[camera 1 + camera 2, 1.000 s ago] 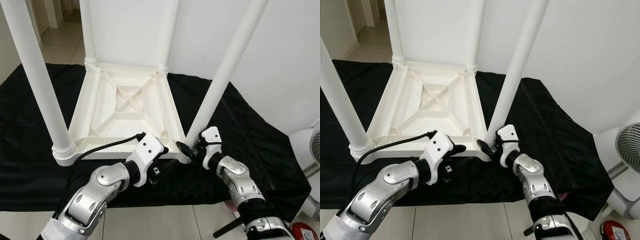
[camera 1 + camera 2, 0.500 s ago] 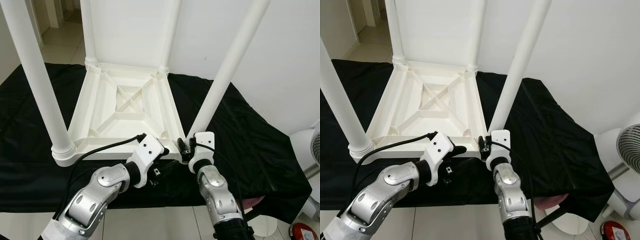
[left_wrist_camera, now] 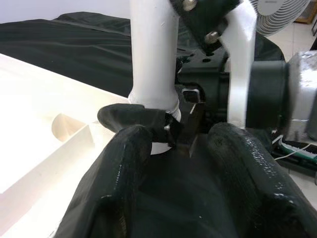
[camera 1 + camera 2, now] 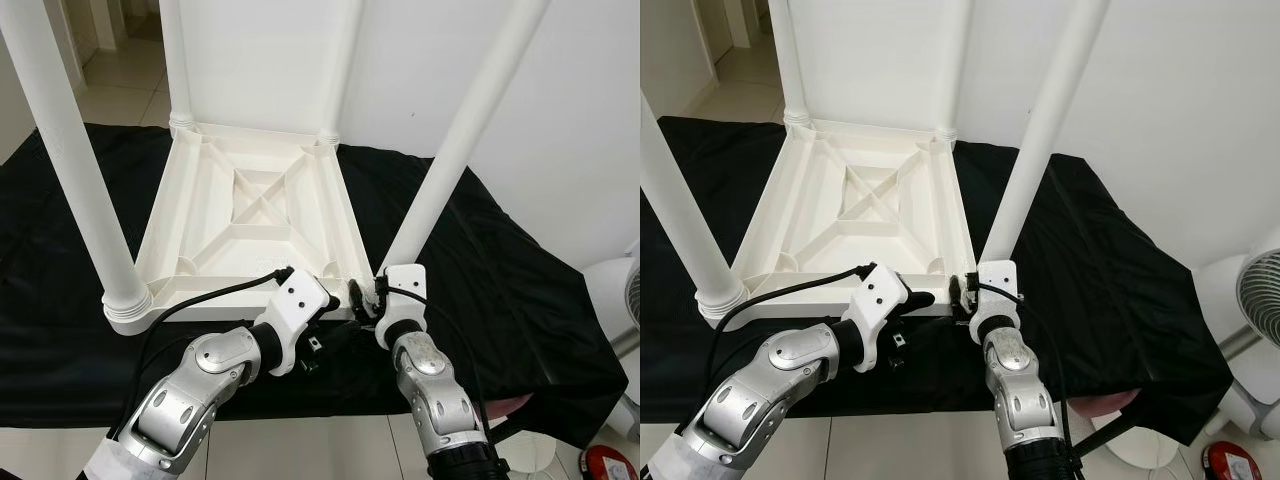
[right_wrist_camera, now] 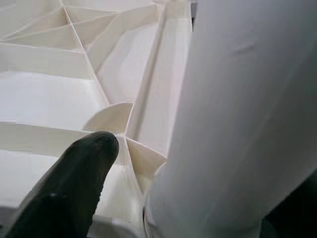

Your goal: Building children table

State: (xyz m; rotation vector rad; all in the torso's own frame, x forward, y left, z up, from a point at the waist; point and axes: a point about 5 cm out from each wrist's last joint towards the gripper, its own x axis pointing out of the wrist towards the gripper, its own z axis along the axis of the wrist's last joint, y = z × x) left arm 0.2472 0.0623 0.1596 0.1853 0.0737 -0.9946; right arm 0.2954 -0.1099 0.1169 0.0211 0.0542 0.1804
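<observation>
A white plastic children's table (image 4: 250, 200) lies upside down on a black cloth (image 4: 500, 260), its legs pointing up. My right gripper (image 4: 362, 298) is at the base of the near-right leg (image 4: 450, 170), at the table's front right corner. In the right wrist view one black finger (image 5: 69, 188) rests inside the ribbed underside with a gap between it and the leg (image 5: 237, 124); the other finger is hidden behind the leg. My left gripper (image 3: 181, 168) hovers just in front of the same corner, open, with the leg's base just beyond its fingers.
The near-left leg (image 4: 85, 180) and two far legs (image 4: 178, 60) stand tall around the work area. A white wall runs close along the right. A fan (image 4: 1260, 300) stands on the floor at the right, beyond the cloth's edge.
My right forearm has swung in from the right and now comes up from below, its wrist turned at the leg's base. The left arm has stayed in place.
</observation>
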